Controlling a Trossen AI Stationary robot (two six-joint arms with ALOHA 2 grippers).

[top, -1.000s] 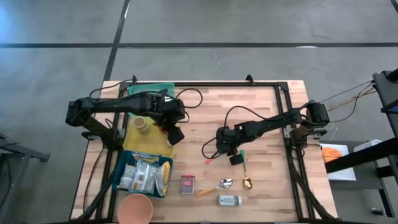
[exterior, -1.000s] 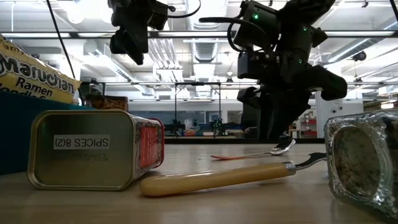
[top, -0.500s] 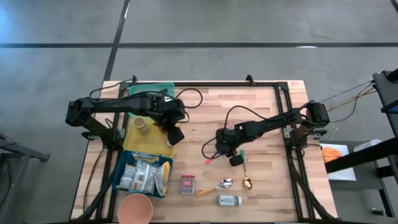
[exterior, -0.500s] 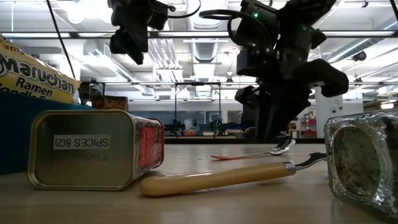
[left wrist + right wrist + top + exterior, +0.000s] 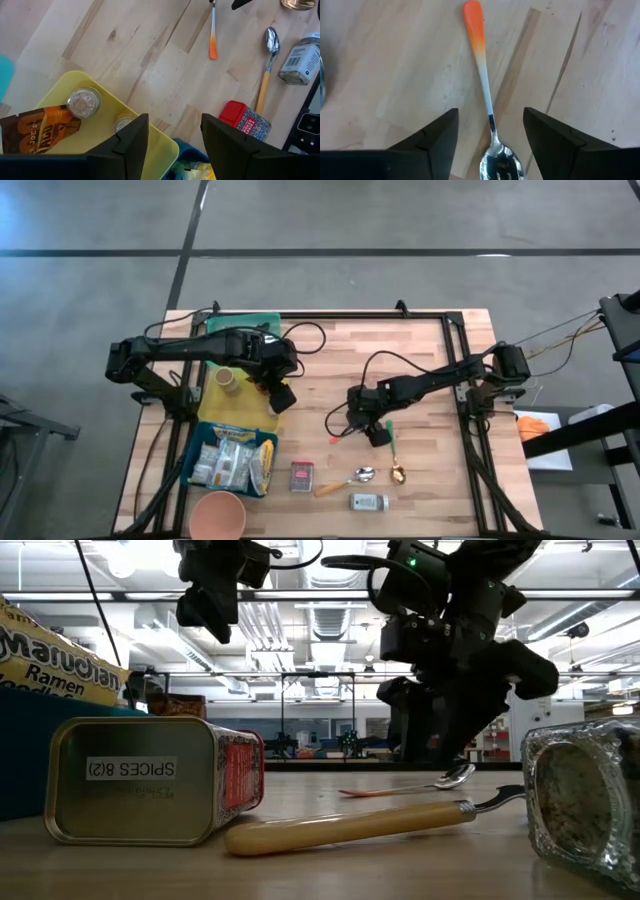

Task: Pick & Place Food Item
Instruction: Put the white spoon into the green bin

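Right wrist view: the right tool (image 5: 487, 131) hovers with fingers spread over an orange-handled spoon (image 5: 484, 95) lying free on the wooden table (image 5: 395, 60), frame center. In the high view, the left tool (image 5: 281, 394), spread and empty, hangs above the yellow tray (image 5: 222, 402) at center left.
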